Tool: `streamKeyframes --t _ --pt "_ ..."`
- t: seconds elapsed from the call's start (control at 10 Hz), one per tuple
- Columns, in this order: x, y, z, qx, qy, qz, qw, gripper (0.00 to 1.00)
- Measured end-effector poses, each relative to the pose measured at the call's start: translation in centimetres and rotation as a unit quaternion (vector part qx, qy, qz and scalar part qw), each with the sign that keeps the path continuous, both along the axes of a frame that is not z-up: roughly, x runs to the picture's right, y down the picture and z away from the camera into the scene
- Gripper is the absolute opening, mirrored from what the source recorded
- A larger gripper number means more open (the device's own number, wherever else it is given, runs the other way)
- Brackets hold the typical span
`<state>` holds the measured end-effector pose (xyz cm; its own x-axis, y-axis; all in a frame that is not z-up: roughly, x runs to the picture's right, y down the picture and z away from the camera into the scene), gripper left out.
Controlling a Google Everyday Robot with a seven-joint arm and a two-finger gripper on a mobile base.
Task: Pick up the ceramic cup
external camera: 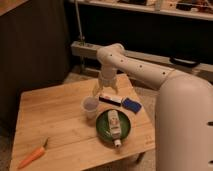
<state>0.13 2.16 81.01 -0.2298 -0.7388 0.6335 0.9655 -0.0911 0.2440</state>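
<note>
Ceramic cup (90,106), pale, tapered, handleless, stands upright near the gripper (105,94), jaws apart.

Your end effector (106,93) hangs just behind the ceramic cup (90,106), fingers spread. Left of the cup the worktop (55,112) is open room, with only a carrot (32,156) well apart at the front corner. On the cup's right a green plate (102,133) carrying a white bottle (114,122) crowds close, and behind it lie a dark bar (110,100) and a blue block (132,104)
</note>
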Motion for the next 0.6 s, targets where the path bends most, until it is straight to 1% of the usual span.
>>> streamKeyframes --t 0.6 --pt "0.2 1.3 0.4 -0.01 -0.001 0.005 0.9999 0.77"
